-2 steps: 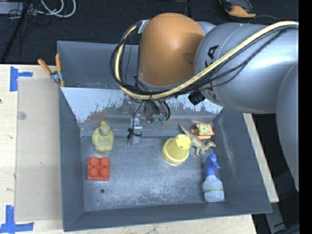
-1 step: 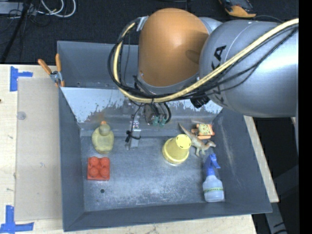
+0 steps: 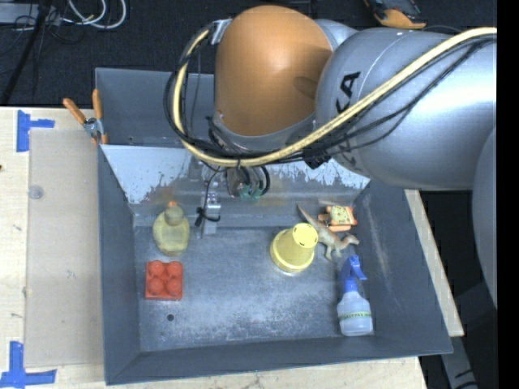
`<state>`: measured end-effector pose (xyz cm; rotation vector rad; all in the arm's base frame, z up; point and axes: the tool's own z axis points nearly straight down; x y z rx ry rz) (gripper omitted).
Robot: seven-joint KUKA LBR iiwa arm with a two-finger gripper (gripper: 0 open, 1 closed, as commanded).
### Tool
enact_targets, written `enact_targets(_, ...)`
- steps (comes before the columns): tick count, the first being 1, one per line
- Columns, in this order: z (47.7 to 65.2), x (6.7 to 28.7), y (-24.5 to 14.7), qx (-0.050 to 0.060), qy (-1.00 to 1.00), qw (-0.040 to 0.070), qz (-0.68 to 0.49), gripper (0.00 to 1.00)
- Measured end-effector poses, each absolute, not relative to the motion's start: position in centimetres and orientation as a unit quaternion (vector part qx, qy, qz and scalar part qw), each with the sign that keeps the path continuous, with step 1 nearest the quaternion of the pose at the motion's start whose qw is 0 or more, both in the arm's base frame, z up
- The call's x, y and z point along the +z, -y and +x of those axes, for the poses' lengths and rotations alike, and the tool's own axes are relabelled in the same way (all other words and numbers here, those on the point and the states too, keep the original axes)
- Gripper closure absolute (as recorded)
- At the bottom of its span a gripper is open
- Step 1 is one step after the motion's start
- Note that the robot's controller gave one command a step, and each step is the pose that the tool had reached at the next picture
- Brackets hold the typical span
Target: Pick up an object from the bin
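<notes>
My gripper (image 3: 209, 211) hangs under the arm's orange cover at the back of the bin, low over the floor by the back wall. Just to its left, close beside it, stands a small pale yellow-green bottle (image 3: 172, 230). A red studded block (image 3: 164, 280) lies in front of that bottle. To the gripper's right, a yellow cup (image 3: 293, 248) lies tipped on the bin floor. Nothing shows in the gripper's grasp.
At the right of the bin lie a tan toy lizard (image 3: 328, 235), a small orange patterned piece (image 3: 340, 215) and a white spray bottle with a blue top (image 3: 353, 301). The arm and its cables hide the back right of the bin.
</notes>
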<state>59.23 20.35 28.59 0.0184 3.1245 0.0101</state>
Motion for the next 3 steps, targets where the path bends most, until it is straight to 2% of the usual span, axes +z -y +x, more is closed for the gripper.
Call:
enact_targets(1, 60.2, 21.7, -21.5, -0.001, -0.999, -0.002, -0.038, 0.00)
enact_targets(2, 58.1, 19.0, -21.3, 0.000, -1.000, -0.002, -0.023, 0.00)
enact_targets(3, 57.2, 17.4, -20.1, 0.001, -1.000, 0.002, 0.023, 0.00)
